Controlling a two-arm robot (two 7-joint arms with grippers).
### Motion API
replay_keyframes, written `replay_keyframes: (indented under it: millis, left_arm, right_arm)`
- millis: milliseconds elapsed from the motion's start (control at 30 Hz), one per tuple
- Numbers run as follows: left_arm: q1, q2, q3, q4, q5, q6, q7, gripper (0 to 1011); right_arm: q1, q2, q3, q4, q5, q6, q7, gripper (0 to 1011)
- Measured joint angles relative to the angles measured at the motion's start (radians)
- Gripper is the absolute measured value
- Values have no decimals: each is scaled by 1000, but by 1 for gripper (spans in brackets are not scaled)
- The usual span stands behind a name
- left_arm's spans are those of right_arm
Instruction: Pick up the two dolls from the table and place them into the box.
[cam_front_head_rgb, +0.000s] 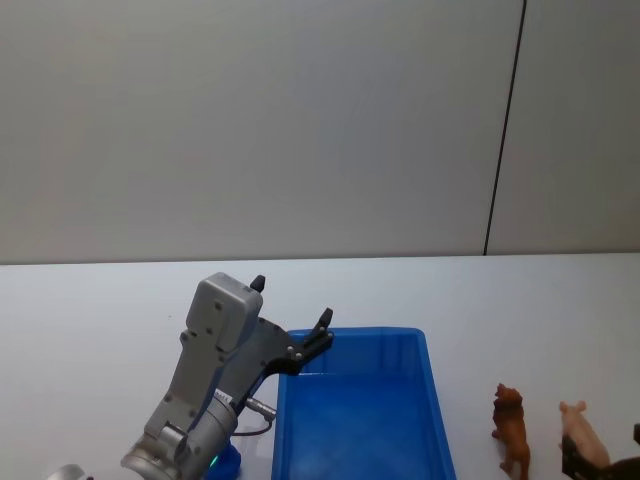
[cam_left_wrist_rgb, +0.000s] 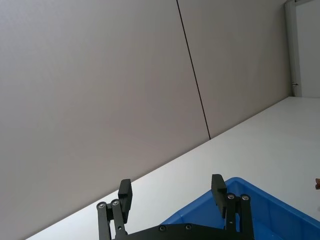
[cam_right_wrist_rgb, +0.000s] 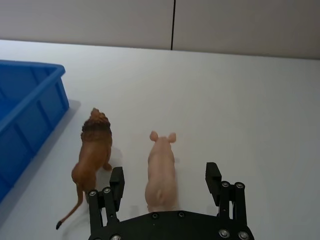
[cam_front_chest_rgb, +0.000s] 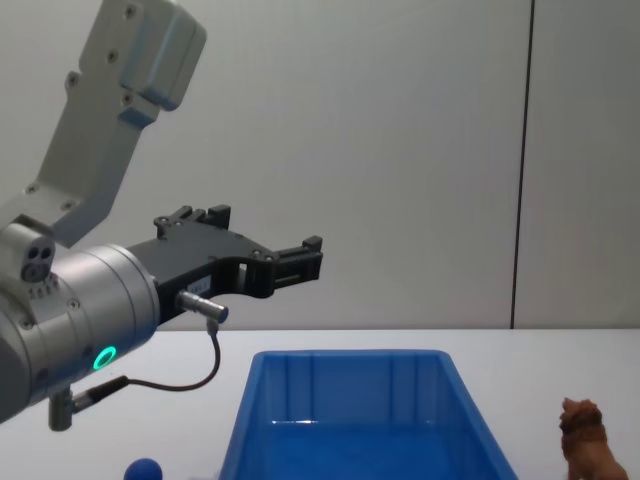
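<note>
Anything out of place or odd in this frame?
A pink pig figurine stands beside the lion figurine, right of the blue bin, one of the two dolls for the task, and the open right hand hovers over it. The open left hand is raised near the bin. Nothing tipped or spilled.

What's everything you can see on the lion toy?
The lion is reddish-brown with a darker shaggy mane and a thin dark-tipped tail; it looks like moulded plastic. It stands upright on all fours on the white table, head toward the far wall, between the blue bin and a pink pig, touching neither. The open right gripper hangs by its hindquarters, not holding it.
</note>
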Motion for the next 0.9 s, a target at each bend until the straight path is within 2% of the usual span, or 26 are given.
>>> replay_keyframes:
  millis: [100,300,433,467,567,633,767,900]
  left_arm:
    - [0,0,0,0,0,0,0,1001]
    - [0,0,0,0,0,0,0,1001]
    - [0,0,0,0,0,0,0,1002]
    - [0,0,0,0,0,0,0,1001]
    - [0,0,0,0,0,0,0,1001]
    - [0,0,0,0,0,0,0,1001]
    - [0,0,0,0,0,0,0,1001]
    - [0,0,0,0,0,0,0,1001]
  right_arm:
    - [0,-4,1,18,2,0,0,994]
    - [7,-12,3,56,6,-5,4,867]
    - [14,-18,4,80,7,-14,13,731]
    - [15,-19,4,84,7,-16,14,731]
    - [21,-23,5,104,7,-29,25,607]
    - [23,-24,5,112,7,-35,29,567]
    - [28,-27,6,128,6,-53,45,426]
    - [32,-30,6,143,-1,-81,67,383]
